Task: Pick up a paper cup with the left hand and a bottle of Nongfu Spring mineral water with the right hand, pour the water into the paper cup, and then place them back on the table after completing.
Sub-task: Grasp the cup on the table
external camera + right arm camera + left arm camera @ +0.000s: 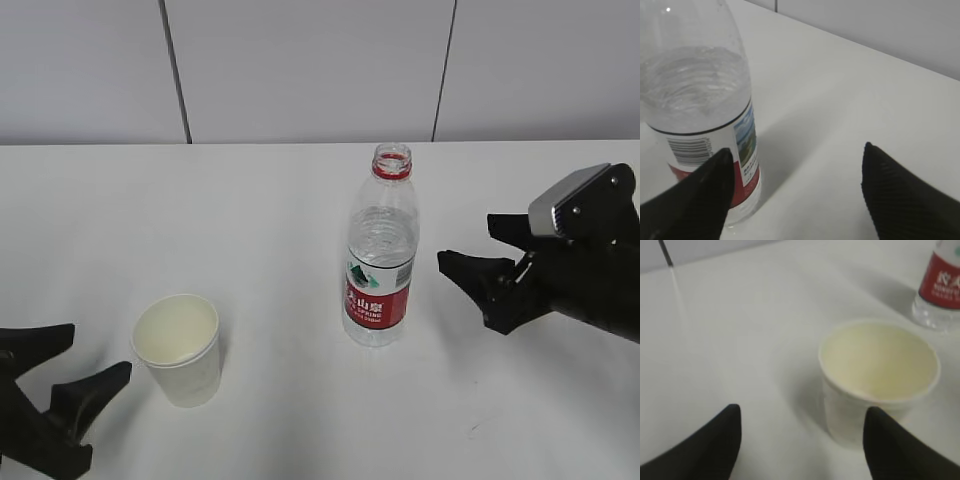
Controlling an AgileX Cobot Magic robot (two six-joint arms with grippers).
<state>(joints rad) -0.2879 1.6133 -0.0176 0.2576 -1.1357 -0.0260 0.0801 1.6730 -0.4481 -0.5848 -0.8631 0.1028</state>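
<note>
A white paper cup (181, 348) stands upright and empty on the white table (280, 210) at front left; it also shows in the left wrist view (879, 375). My left gripper (88, 360) is open just left of the cup, not touching it; in its wrist view (800, 415) the cup sits ahead, towards the right finger. An uncapped clear bottle (381, 255) with a red label holds water (381, 232) and stands mid-table. My right gripper (472, 246) is open to the bottle's right; in its wrist view (797, 155) the bottle (700, 110) is by the left finger.
A grey panelled wall (300, 70) runs along the table's far edge. Nothing else stands on the tabletop.
</note>
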